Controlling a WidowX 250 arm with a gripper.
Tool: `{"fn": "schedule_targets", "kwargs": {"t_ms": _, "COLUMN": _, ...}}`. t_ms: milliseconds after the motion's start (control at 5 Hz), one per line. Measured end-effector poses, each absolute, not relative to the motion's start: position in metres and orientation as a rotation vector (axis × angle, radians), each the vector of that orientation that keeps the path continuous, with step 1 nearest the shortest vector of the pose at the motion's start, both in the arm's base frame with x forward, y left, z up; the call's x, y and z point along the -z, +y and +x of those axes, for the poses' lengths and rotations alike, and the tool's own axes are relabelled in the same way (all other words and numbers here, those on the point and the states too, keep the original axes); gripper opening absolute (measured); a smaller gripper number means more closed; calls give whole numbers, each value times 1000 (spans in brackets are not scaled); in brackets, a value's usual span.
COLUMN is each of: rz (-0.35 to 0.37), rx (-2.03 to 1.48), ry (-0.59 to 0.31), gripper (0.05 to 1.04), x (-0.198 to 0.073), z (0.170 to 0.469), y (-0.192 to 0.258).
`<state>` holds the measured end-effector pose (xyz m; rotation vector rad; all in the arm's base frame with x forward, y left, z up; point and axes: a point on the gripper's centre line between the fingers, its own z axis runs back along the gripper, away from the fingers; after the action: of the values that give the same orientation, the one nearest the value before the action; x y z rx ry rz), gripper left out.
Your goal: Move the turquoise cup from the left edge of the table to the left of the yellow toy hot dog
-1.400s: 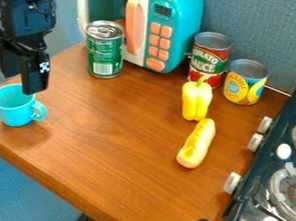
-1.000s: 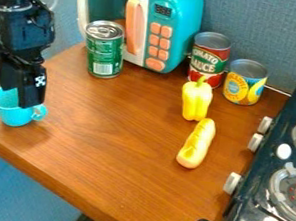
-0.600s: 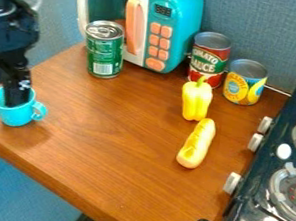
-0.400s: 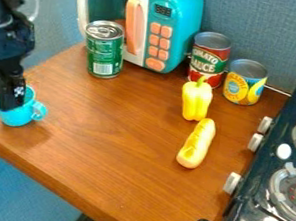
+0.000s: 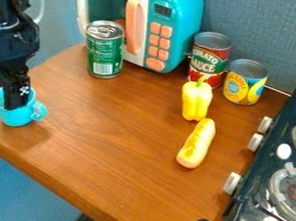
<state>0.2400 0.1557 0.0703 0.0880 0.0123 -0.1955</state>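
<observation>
The black gripper [image 5: 12, 98] hangs at the far left, its lower end inside the mouth of the turquoise cup [image 5: 17, 116]. The cup stands upright near the left edge of the wooden counter [image 5: 119, 154], its handle toward the right. How the gripper's tips stand inside the cup is hidden by the cup wall. A green can [image 5: 104, 52] stands behind and to the right of the cup. Further right are a yellow pepper [image 5: 196, 100], standing upright, and a yellow hot dog bun [image 5: 196, 143] lying in front of it.
A toy microwave [image 5: 173, 30] stands at the back behind the green can. A red tomato can [image 5: 209, 59] and a yellow-and-blue can [image 5: 245, 83] are at the back right. The black toy stove [image 5: 255, 195] borders the counter's right side.
The gripper has come down from above the cup and shifted slightly left, so its end is now inside the cup. The cup and the other objects have kept their places.
</observation>
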Motion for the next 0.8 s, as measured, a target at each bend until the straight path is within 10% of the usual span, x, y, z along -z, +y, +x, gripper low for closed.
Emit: {"fn": "schedule_targets", "kwargs": {"t_ms": 800, "rz": 91, "rx": 174, "ry": 91, "gripper": 1001, "x": -48, "z": 240, "y": 153}}
